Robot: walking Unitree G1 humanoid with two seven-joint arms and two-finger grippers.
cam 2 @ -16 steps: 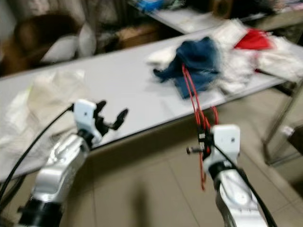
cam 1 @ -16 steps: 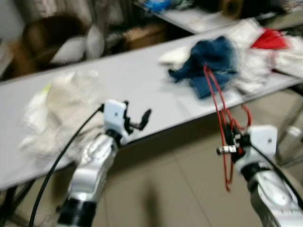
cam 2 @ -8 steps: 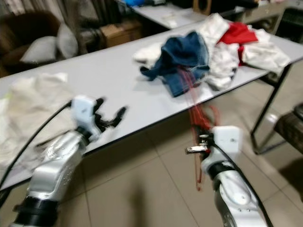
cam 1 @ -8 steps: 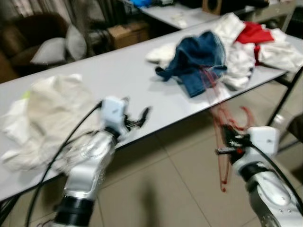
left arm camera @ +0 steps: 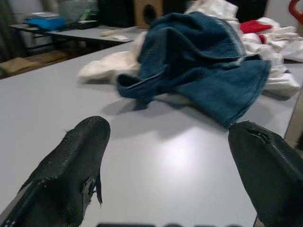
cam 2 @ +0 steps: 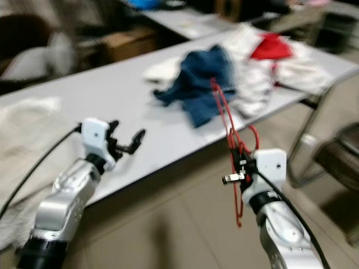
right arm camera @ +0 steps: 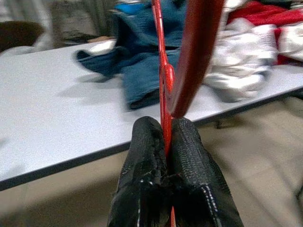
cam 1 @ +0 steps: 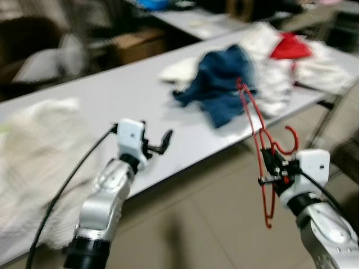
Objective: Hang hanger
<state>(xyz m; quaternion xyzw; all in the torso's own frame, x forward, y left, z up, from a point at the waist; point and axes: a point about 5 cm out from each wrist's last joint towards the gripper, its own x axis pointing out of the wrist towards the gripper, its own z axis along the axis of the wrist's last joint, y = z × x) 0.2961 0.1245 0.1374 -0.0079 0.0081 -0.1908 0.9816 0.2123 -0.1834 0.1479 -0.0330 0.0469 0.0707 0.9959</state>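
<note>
My right gripper is shut on a red wire hanger, held upright in front of the table's near edge; its hook curls beside the wrist. In the right wrist view the two fingers pinch the red hanger. My left gripper stands open over the grey table, with nothing between its fingers. A blue denim garment lies on the table behind the hanger.
White and red clothes pile up on the table's right end. A pale cloth heap lies on its left part. Tiled floor lies in front. A second table and dark furniture stand behind. The eye views are blurred.
The camera has swung, so the whole scene shifted. The right gripper still holds the hanger, at about the same height. The left gripper stays open.
</note>
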